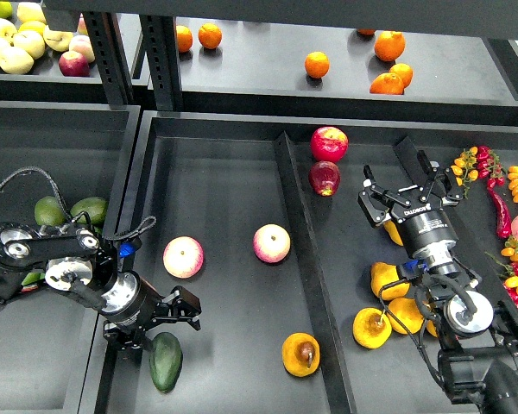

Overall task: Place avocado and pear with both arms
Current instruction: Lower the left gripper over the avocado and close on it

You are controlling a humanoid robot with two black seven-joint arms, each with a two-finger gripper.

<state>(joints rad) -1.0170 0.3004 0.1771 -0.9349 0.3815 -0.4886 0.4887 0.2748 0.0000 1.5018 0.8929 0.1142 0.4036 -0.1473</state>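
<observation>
The dark green avocado (166,362) lies at the front left of the middle tray. My left gripper (167,326) is open, just above the avocado's upper end, with its fingers at or close to that end. The orange-yellow pear (301,354) with the dark brown patch lies at the tray's front right, beside the divider (297,241). My right gripper (408,184) is open and empty in the right tray, far from the pear, over a paler yellow pear (392,231).
Two pink-yellow apples (183,256) (272,243) lie mid-tray. Red apples (329,143) sit at the back. Paler pears (388,279) cluster at the right arm. Lighter avocados (88,207) lie in the left bin. Oranges (317,64) are on the shelf. Peppers (502,211) are far right.
</observation>
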